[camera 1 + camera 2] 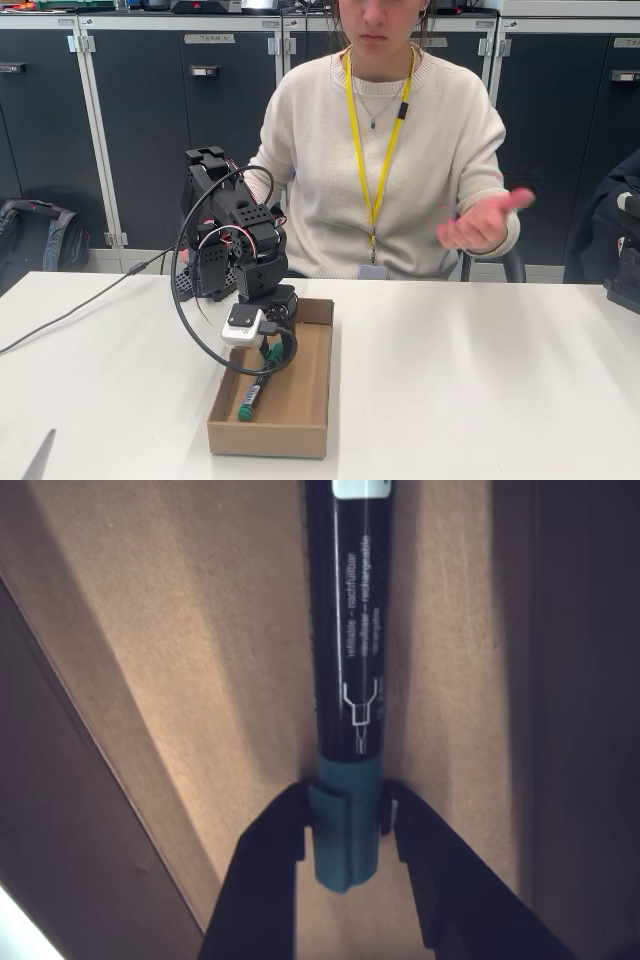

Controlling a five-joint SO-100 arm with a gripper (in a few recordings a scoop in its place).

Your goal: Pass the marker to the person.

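Seated behind a smooth white table (480,370), the person (385,150), cream knit, one open hand (478,222) raised palm-up, well right of the arm in the fixed view; in front, a shallow matte cardboard tray (310,415). Flat on its floor, the marker (350,660), slim glossy dark barrel, long axis running straight away from the gripper (347,830); black fingers (270,850) closed snugly on the green ribbed end.
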